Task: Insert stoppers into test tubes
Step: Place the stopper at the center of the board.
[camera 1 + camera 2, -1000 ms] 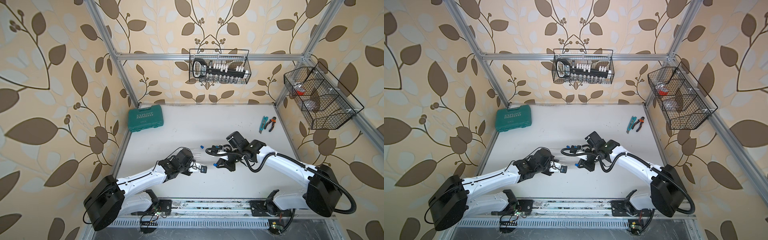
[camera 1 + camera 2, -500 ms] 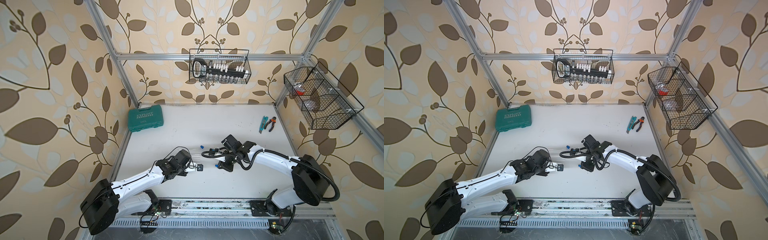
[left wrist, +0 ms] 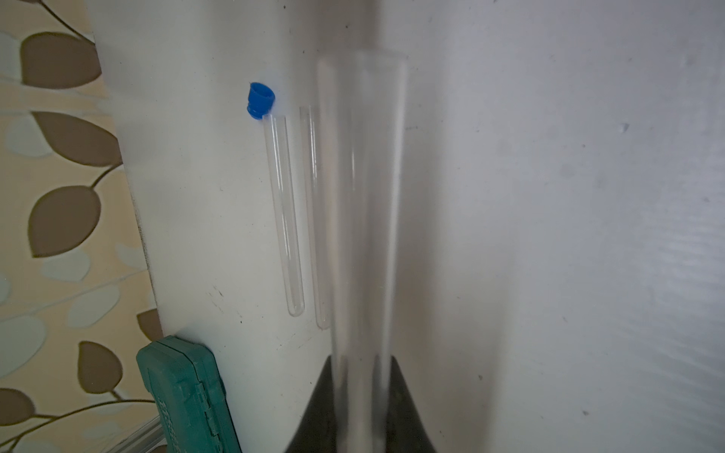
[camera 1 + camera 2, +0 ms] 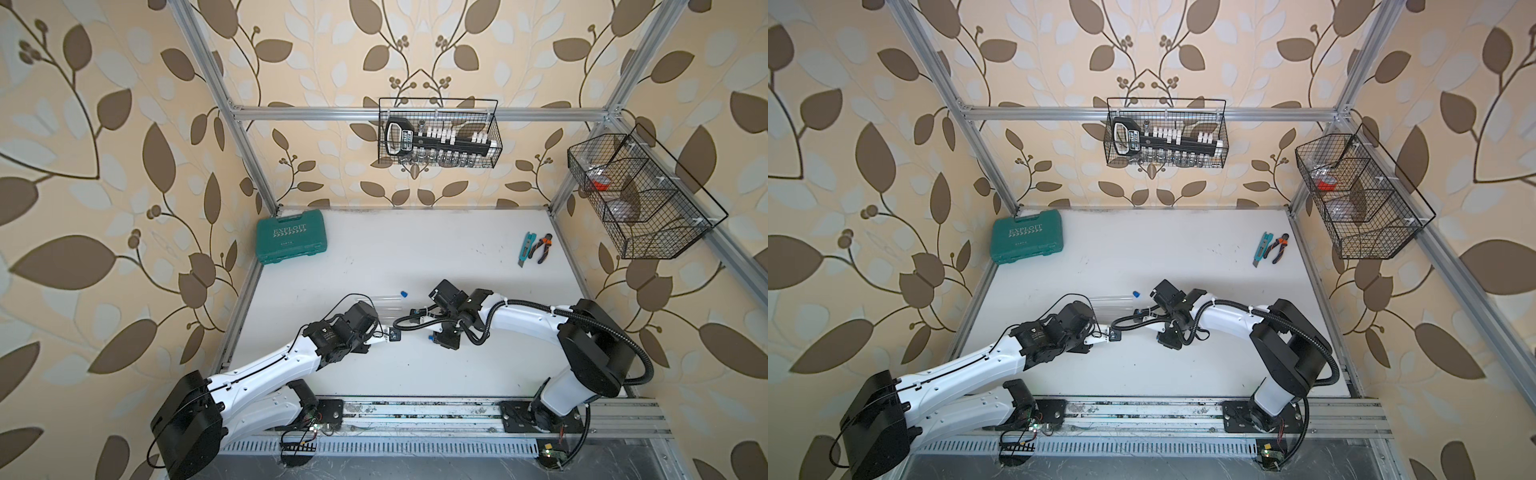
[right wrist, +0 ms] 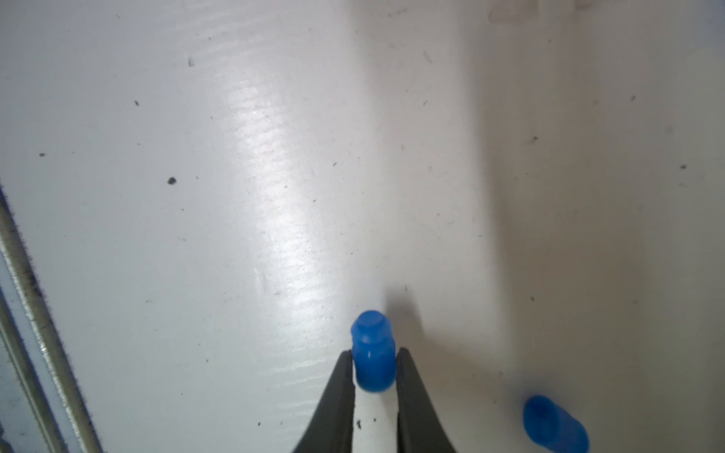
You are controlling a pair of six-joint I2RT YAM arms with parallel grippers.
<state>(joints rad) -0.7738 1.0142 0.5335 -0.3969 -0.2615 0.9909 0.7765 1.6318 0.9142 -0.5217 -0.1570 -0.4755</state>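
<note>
Three test tubes show in the left wrist view. One held tube (image 3: 361, 196) is clamped between the jaws of the left gripper (image 3: 361, 364). Two lie side by side near the middle of the tabletop (image 3: 549, 196), both open.

Three stoppers show. A tilted stopper (image 3: 260, 100) lies beside one tube's open mouth. A flanked stopper (image 5: 372, 333) stands between the narrow jaws of the right gripper (image 5: 374, 355); its fingers lie against the stopper's sides, but I cannot tell whether they press. A loose stopper (image 5: 555, 425) lies just beside.

The held tube, blurred, hides one flank of one of the open tubes. A green tool case (image 4: 291, 237) sits at the far left corner, and a cutter (image 4: 525, 249) and pliers (image 4: 543, 248) lie by the far right edge.

The tubes are clear with rounded ends; the stoppers are bright blue, stubby and stepped
</note>
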